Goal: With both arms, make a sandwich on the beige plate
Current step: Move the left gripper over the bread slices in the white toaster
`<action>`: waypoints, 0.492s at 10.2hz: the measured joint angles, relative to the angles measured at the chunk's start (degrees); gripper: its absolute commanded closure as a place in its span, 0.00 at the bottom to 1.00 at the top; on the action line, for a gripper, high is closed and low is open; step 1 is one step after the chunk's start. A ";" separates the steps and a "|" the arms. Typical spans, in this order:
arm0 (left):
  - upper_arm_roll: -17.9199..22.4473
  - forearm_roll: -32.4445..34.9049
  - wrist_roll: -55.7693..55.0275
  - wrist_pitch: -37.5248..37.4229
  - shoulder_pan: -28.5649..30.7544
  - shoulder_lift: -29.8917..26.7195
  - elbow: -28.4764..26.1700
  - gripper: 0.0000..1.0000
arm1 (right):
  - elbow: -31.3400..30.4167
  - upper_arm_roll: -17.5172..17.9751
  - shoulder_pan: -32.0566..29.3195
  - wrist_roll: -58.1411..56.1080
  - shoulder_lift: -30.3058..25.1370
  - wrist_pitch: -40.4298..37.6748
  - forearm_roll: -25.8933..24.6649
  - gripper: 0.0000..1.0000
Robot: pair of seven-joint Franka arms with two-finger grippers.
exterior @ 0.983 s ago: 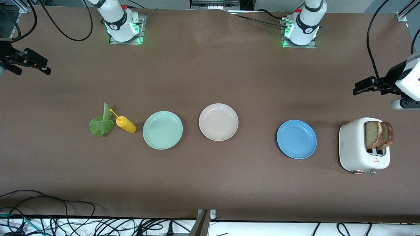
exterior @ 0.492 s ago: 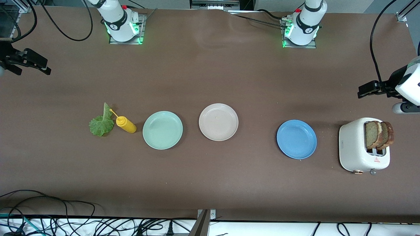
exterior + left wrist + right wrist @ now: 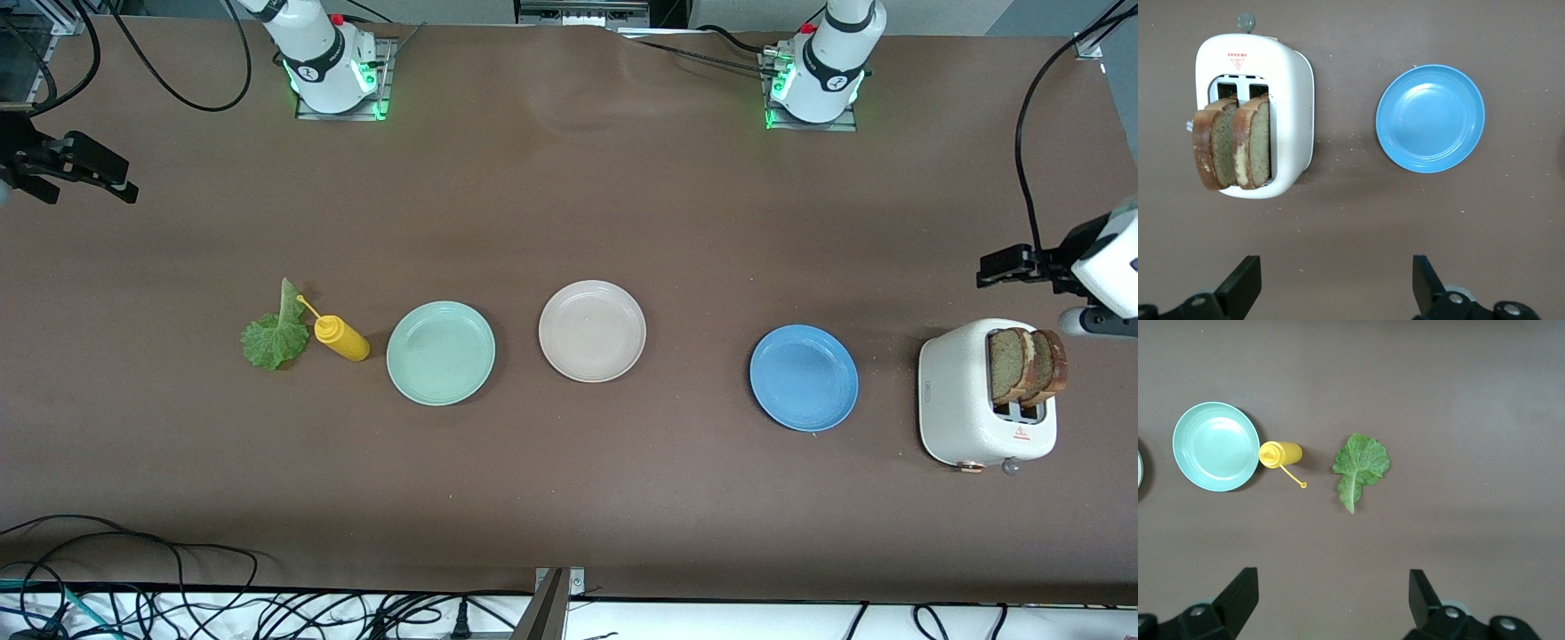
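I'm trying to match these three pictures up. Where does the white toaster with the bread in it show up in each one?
Front view: the toaster stands at the left arm's end of the table, beside the blue plate.
Left wrist view: the toaster is in the upper left, two bread slices sticking out.
Right wrist view: not in it.
Shared landmark: the blue plate, in both the front and left wrist views.

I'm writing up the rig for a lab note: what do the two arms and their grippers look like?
Both arms are glossy white with black joint bands, on metal base plates lit by green lights, each with a red button beside it. Black cables trail from them. The left gripper and right gripper are black two-finger units with flat, wedge-shaped fingers.
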 measured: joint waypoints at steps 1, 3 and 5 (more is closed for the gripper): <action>0.07 0.01 1.11 0.17 1.30 1.59 1.08 0.00 | 0.01 -0.01 -0.01 0.00 0.00 0.00 0.00 0.00; 0.16 0.01 1.81 0.76 3.50 4.90 3.68 0.00 | 0.01 -0.02 -0.02 0.00 0.00 0.00 0.00 0.00; 0.30 0.01 1.84 2.85 4.61 7.73 5.24 0.00 | 0.01 -0.03 -0.02 0.00 0.00 0.00 0.00 0.00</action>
